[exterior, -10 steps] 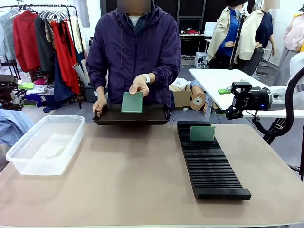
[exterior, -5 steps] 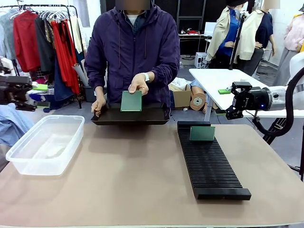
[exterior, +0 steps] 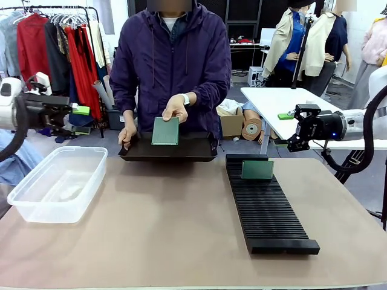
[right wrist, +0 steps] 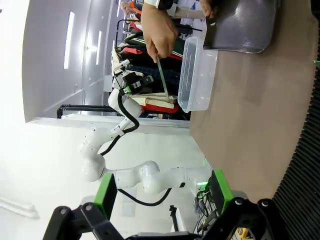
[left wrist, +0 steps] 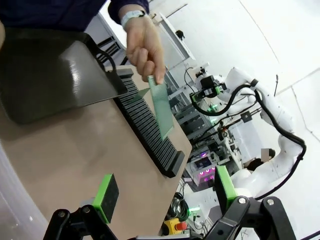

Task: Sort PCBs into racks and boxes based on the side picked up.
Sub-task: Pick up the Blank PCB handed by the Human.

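Note:
The person's hand holds a green PCB (exterior: 165, 131) upright over the shallow black tray (exterior: 169, 156) at the far side. Another PCB (exterior: 257, 170) stands in the far end of the long black rack (exterior: 269, 211) on the right. The clear box (exterior: 45, 211) sits at the left. My left gripper (exterior: 78, 110) hangs open in the air above the box's far end, pointing toward the person. In the left wrist view, the open left gripper (left wrist: 165, 192) faces the held PCB (left wrist: 161, 107). My right gripper (exterior: 283, 130) hovers open beyond the rack's far end; in its wrist view the right gripper (right wrist: 162, 192) holds nothing.
The person's other hand (exterior: 126, 134) grips the tray's left corner. A white table (exterior: 284, 103) and clothes racks stand behind the person. Bare brown tabletop (exterior: 163, 223) lies between the box and the rack.
My left arm has swung in from the left edge toward the person, ending above the box's far end. The right arm has stayed still. The person's PCB has barely moved.

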